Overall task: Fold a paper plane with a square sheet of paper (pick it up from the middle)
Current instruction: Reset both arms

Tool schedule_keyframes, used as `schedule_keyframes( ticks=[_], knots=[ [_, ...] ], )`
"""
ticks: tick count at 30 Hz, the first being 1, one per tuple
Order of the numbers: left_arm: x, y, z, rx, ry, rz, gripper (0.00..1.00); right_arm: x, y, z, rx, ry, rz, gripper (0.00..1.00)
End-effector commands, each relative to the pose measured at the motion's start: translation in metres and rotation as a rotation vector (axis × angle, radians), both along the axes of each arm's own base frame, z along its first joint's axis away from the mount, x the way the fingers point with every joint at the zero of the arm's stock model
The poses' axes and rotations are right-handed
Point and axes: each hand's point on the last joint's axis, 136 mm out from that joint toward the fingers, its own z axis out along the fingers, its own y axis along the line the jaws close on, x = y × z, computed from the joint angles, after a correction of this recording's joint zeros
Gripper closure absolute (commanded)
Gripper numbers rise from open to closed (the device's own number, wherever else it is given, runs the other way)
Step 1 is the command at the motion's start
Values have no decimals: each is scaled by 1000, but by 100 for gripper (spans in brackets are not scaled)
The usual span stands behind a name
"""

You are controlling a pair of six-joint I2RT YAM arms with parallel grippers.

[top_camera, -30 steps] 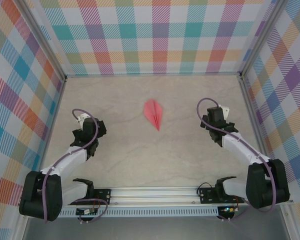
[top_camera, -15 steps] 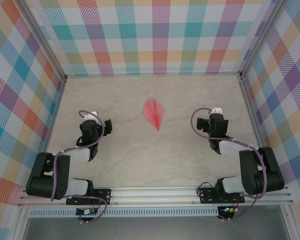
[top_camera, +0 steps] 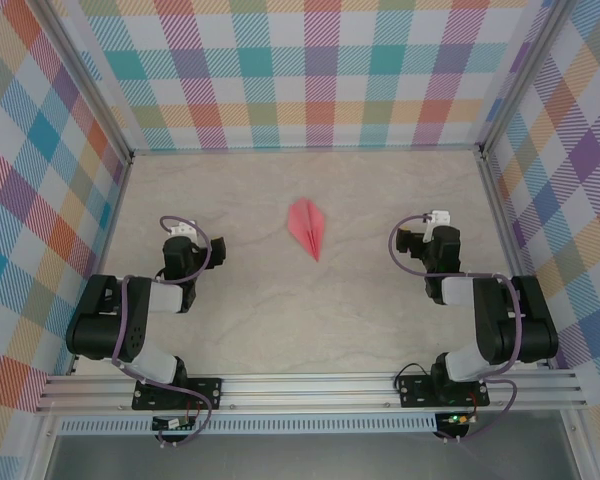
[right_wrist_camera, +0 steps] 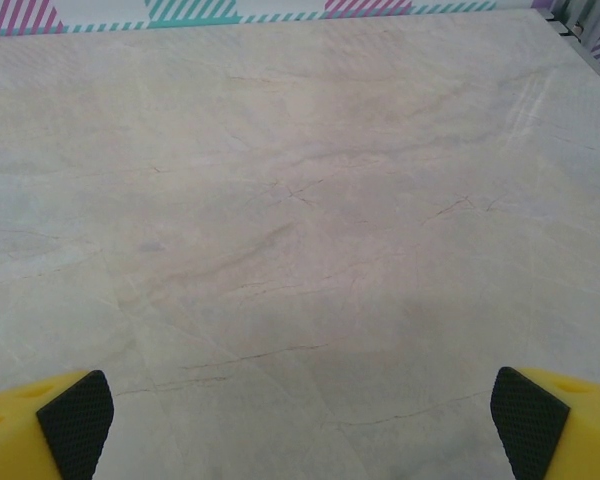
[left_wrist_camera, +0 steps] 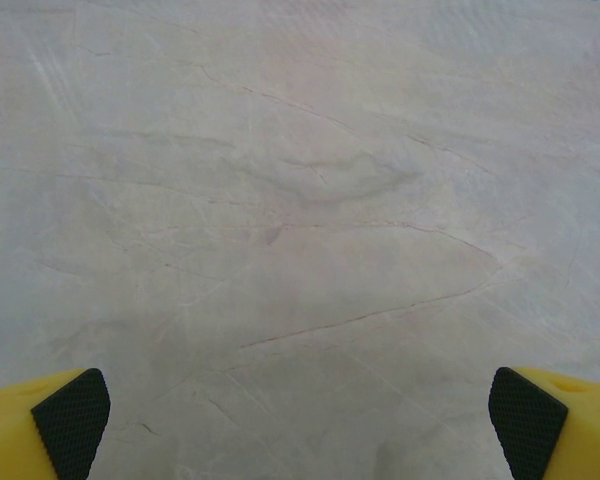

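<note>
Lying on veined stone-look table (top_camera: pixel 230 320): slim, pointed, creased paper plane (top_camera: pixel 308 226).

No readable text, labels, brands, numbers or signs.
- paper plane (top_camera: pixel 308 227): plain salmon-pink surface, nothing written or printed on it.
- Small circuit boards (top_camera: pixel 175 423) under the aluminium rail (top_camera: pixel 310 385), well nearside of the paper plane: any markings are too small to make out.
</note>
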Motion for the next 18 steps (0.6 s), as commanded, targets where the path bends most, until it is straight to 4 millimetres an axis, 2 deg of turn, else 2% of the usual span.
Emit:
schedule_keyframes(
  ticks=[1,5,9,18],
  knots=[
    [13,3,17,-10,-67,0,0,4,4,10,31,-70,26,0],
    [13,4,17,5,-63,11,0,4,4,9,33,-65,26,0],
    [15,-11,15,12,-42,-67,0,4,4,9,32,-66,25,0],
    [16,-11,14,13,-38,-65,0,5,3,9,33,-65,24,0]
  ],
)
